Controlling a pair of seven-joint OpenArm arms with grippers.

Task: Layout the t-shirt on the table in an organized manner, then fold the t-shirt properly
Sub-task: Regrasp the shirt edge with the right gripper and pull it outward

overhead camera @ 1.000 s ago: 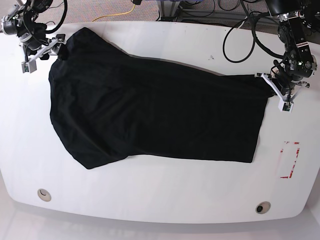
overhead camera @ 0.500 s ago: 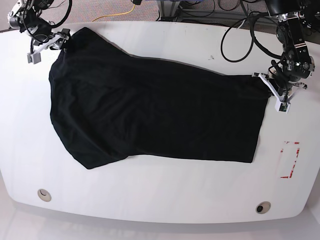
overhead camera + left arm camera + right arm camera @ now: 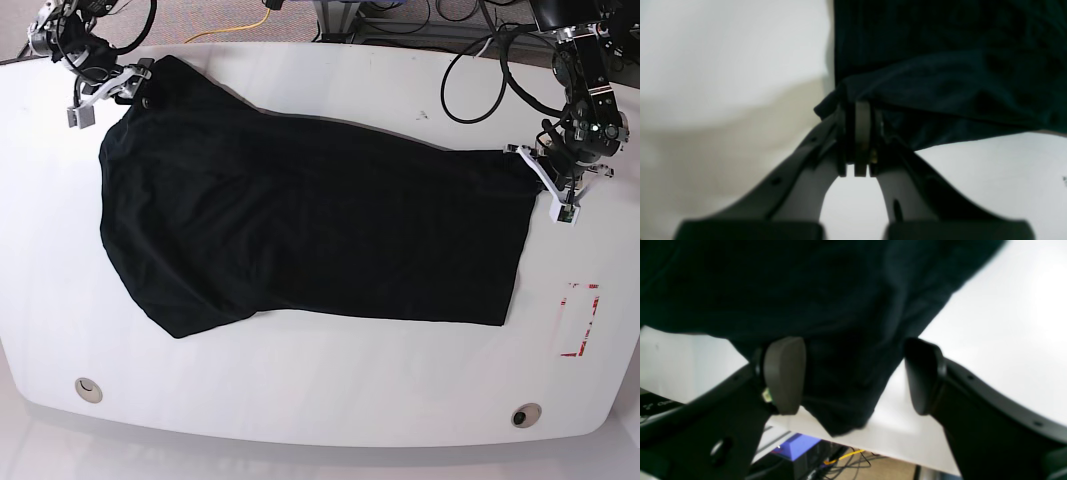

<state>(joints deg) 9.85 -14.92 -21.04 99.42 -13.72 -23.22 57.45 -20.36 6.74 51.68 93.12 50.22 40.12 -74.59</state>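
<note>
black t-shirt (image 3: pixel 310 220) lies spread across the white desk (image 3: pixel 320 385), long axis tilted, wide end toward base view's left. left tool (image 3: pixel 855 140) pinched tight on a fabric corner at the shirt's right edge, pads together with cloth between. right tool (image 3: pixel 853 376) jaws apart, straddling a bunched corner at the desk's far left edge, fabric touching one pad (image 3: pixel 785 373)

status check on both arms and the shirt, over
Left gripper shut on the t-shirt corner. Right gripper open, jaws straddling the far corner. Shirt spread flat on the table, unfolded. Nothing in the way.
</note>
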